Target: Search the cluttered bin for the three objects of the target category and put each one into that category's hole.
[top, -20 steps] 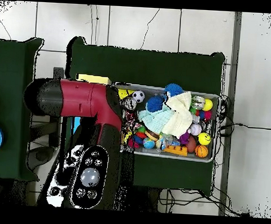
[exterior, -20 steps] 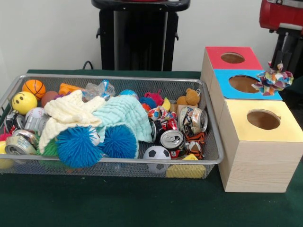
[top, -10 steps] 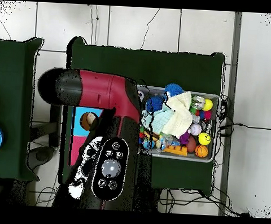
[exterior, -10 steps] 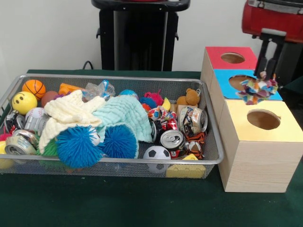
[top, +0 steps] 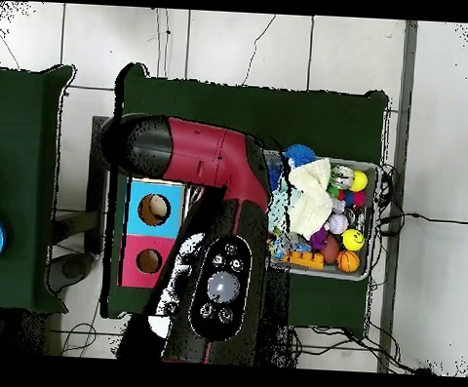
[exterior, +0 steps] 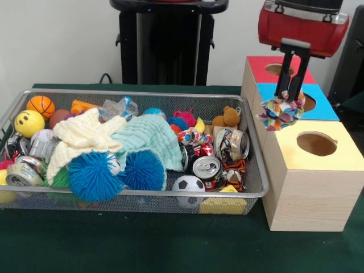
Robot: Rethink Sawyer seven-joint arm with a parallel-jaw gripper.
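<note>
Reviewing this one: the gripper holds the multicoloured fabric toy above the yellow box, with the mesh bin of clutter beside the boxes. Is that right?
Not quite. The gripper holds the fabric toy high by the yellow box's edge nearest the bin, not squarely above the box, as the two views together show. The mesh bin of clutter does sit beside the boxes.

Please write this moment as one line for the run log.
gripper: shut on multicoloured fabric toy | position: high by bin-side edge of yellow box | bin: cluttered

Front view low across table; overhead straight down; shared wire bin (exterior: pixel 136 148).
</note>
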